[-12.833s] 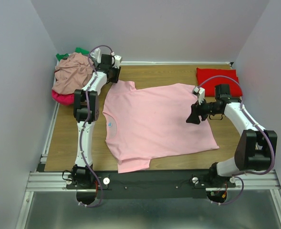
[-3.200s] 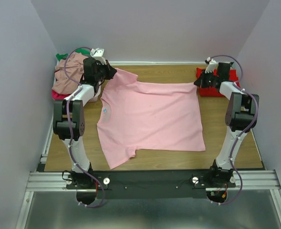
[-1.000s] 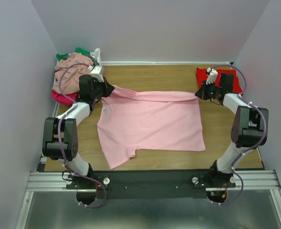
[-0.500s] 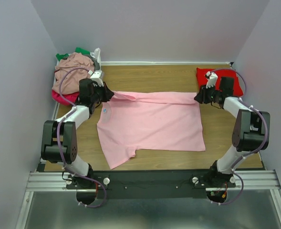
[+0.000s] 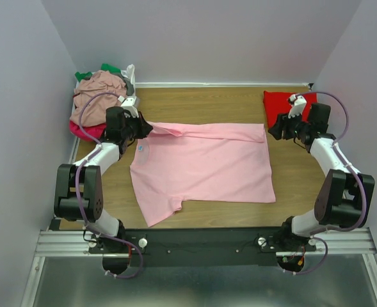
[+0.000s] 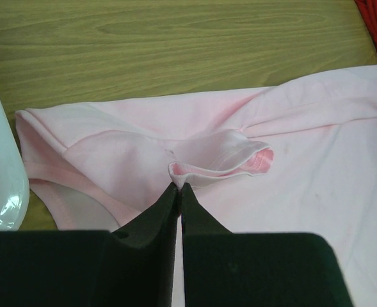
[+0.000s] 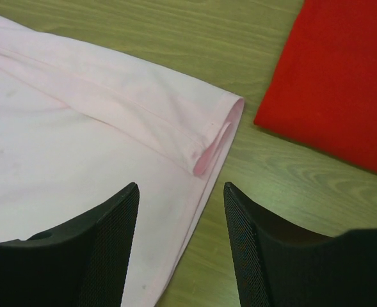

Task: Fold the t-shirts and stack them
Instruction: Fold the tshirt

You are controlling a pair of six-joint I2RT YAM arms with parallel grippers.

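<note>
Your right gripper is hanging open over the pink tee's folded corner, beside the red tee. Your left gripper is closed on the sleeve, holding it up.

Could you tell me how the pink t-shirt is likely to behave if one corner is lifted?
Probably floppy: the pink t-shirt lies flat, and its folded-over far edge slumps in soft rolls. Likely light: the thin cloth puckers up at the tips of the left tool. Pushed, it would probably bunch and wrinkle rather than slide whole.
</note>
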